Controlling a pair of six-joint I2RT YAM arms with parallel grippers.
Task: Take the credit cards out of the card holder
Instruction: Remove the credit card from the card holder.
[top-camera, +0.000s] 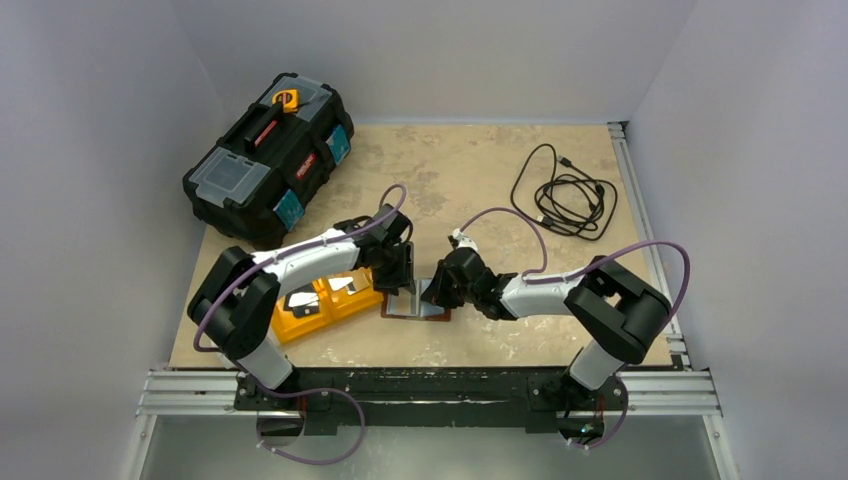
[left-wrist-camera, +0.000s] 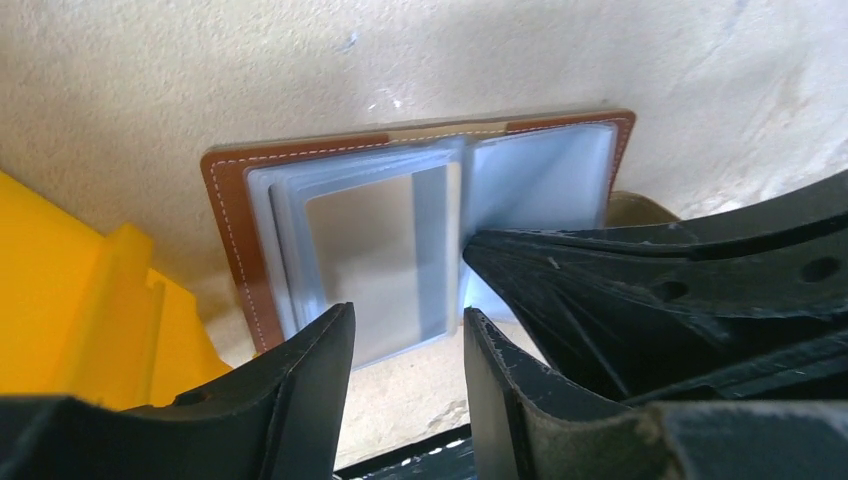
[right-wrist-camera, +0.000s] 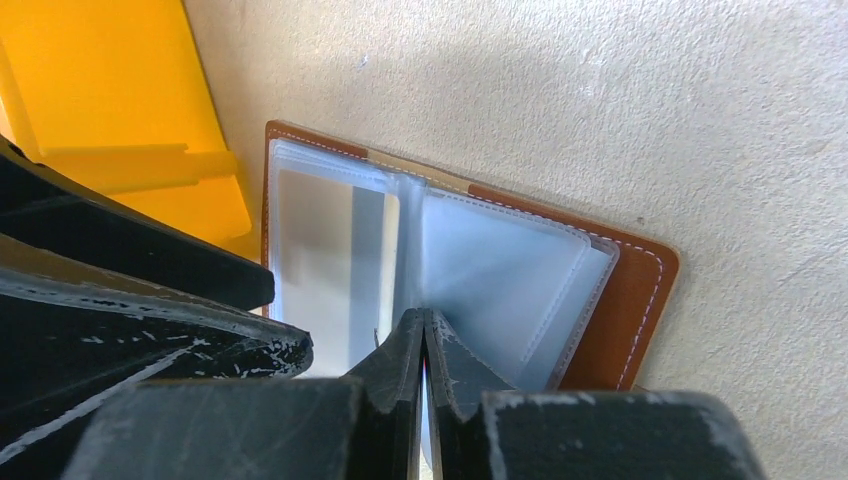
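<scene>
The brown leather card holder lies open on the table between my two grippers, its pale grey-blue plastic sleeves fanned up. It also shows in the left wrist view and the right wrist view. A beige panel with a grey stripe, perhaps a card, shows through the left sleeve. My right gripper is shut on a thin sleeve page at the holder's middle fold. My left gripper is open and empty just above the holder's near edge.
An orange tray with several cards in it sits just left of the holder. A black toolbox stands at the back left. A coiled black cable lies at the back right.
</scene>
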